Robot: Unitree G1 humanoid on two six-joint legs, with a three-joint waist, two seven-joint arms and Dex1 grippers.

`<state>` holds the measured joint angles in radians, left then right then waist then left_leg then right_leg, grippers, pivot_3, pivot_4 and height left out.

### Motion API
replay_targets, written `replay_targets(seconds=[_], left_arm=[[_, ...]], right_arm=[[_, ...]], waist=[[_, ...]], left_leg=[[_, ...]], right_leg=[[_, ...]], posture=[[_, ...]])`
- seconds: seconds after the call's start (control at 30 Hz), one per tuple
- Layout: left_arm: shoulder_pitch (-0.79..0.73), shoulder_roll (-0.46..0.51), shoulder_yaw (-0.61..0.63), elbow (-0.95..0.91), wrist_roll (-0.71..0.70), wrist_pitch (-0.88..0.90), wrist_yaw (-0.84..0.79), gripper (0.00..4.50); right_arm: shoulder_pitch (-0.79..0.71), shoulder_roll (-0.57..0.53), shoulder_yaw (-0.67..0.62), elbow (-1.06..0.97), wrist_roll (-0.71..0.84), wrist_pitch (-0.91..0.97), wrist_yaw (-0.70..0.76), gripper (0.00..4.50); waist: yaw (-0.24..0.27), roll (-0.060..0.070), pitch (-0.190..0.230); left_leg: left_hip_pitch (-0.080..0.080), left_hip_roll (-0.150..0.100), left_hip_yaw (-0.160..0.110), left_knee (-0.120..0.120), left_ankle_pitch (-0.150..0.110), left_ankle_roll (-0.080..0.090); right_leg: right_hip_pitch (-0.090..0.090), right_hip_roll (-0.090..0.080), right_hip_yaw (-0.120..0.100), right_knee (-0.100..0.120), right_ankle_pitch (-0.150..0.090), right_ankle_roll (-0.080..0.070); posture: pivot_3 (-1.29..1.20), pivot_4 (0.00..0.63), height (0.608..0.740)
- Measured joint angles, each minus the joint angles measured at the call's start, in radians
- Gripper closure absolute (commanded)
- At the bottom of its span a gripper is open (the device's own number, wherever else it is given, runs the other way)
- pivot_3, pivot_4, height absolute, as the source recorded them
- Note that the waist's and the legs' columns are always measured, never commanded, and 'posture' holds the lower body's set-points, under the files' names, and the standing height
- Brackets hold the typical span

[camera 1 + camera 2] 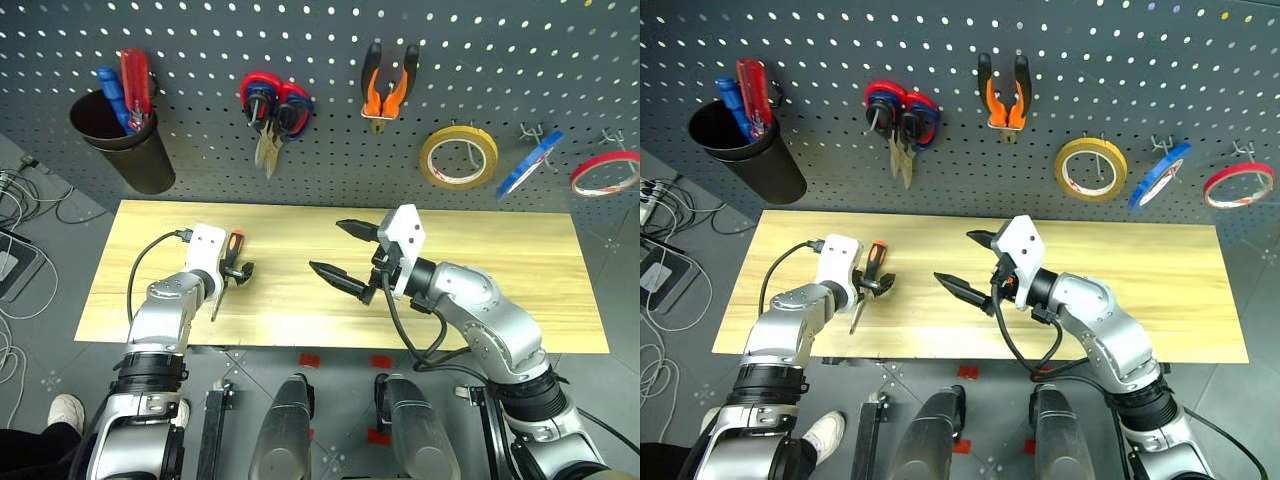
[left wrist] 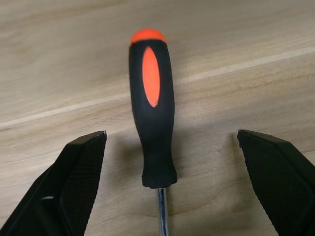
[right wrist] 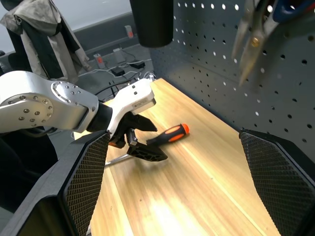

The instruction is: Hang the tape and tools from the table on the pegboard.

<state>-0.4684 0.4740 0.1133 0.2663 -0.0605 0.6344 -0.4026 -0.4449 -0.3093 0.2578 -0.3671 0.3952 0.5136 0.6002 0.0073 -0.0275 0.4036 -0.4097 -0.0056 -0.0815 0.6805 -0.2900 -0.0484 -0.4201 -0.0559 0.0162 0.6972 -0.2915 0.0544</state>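
Observation:
A slim screwdriver [image 1: 232, 248] with an orange-and-black handle lies on the left part of the pale wood table [image 1: 480, 270]. My left gripper [image 1: 232, 262] is open, one finger on each side of the handle [image 2: 150, 123], not closed on it. Over the table's middle, my right gripper [image 1: 327, 246] hangs open and holds nothing, pointing toward the left arm. The orange-handled pliers [image 1: 388, 90] hang on the dark grey pegboard [image 1: 320, 150]. Further right, the blue tape [image 1: 530, 165] hangs from a hook.
A black cup [image 1: 125, 145] with a blue and a red screwdriver hangs at the pegboard's left. Red-and-blue shears [image 1: 275, 105], a yellow tape roll [image 1: 458, 157] and a red tape roll [image 1: 605, 173] also hang there. Cables lie on the floor at left.

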Motion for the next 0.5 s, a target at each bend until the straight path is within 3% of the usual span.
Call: replay_targets(seconds=[0.1, 0.2, 0.5], left_arm=[[-0.009, 0.004, 0.000, 0.020, 0.001, -0.001, -0.001, 0.01], [-0.020, 0.007, -0.001, 0.038, 0.001, -0.010, -0.002, 0.58], [-0.046, 0.015, -0.001, 0.071, 0.000, -0.031, -0.002, 3.42]], right_arm=[[0.000, -0.007, 0.000, 0.000, -0.001, 0.000, 0.009, 0.00], [0.000, -0.019, 0.000, 0.000, -0.001, 0.005, 0.013, 0.00], [0.020, -0.045, 0.000, 0.000, 0.005, 0.043, 0.050, 0.00]], waist=[[-0.004, 0.000, 0.003], [-0.004, 0.001, 0.006], [-0.008, 0.001, 0.017]], left_leg=[[-0.003, 0.000, 0.000, 0.001, 0.000, 0.000], [-0.003, 0.000, 0.000, 0.001, 0.000, 0.000], [-0.003, 0.000, 0.000, 0.001, 0.000, 0.000]], right_leg=[[-0.003, 0.000, -0.001, 0.000, 0.000, 0.000], [-0.003, 0.000, -0.001, -0.001, 0.000, 0.000], [-0.003, 0.000, 0.000, -0.001, 0.000, 0.000]], posture=[[0.09, 0.491, 0.740], [0.09, 0.496, 0.740], [0.08, 0.489, 0.740]])
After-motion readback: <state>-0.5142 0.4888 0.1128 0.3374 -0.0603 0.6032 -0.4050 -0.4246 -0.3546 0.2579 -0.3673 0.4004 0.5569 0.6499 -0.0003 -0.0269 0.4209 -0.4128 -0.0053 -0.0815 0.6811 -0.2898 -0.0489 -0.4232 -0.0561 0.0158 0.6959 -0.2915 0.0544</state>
